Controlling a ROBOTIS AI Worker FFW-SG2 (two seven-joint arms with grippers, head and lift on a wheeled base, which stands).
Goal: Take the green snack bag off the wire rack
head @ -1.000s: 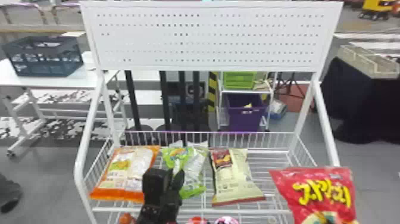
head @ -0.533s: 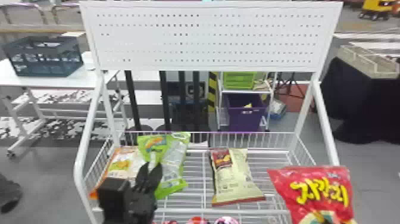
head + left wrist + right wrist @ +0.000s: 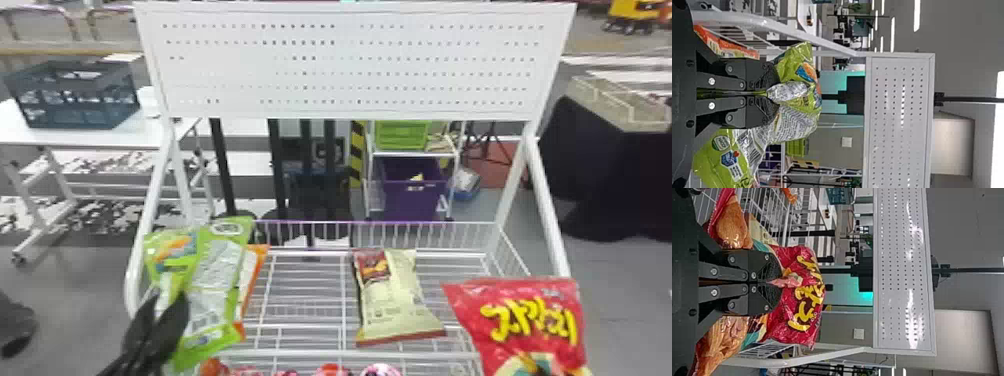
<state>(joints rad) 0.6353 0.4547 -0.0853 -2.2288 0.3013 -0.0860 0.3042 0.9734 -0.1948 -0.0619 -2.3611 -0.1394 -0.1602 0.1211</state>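
Pinching the crinkled, glossy green snack bag (image 3: 214, 285), the left gripper (image 3: 168, 300) hangs near the left edge of the wire rack (image 3: 350, 354); the right gripper (image 3: 777, 282) clamps a puffy red bag (image 3: 530, 320).

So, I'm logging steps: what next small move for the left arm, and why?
Probably draw the left gripper gently to the left, clear of the rack: its fingers are shut on the green snack bag, which in the head view overlaps the orange bag and the wire rack, so a slow pull might avoid snagging.
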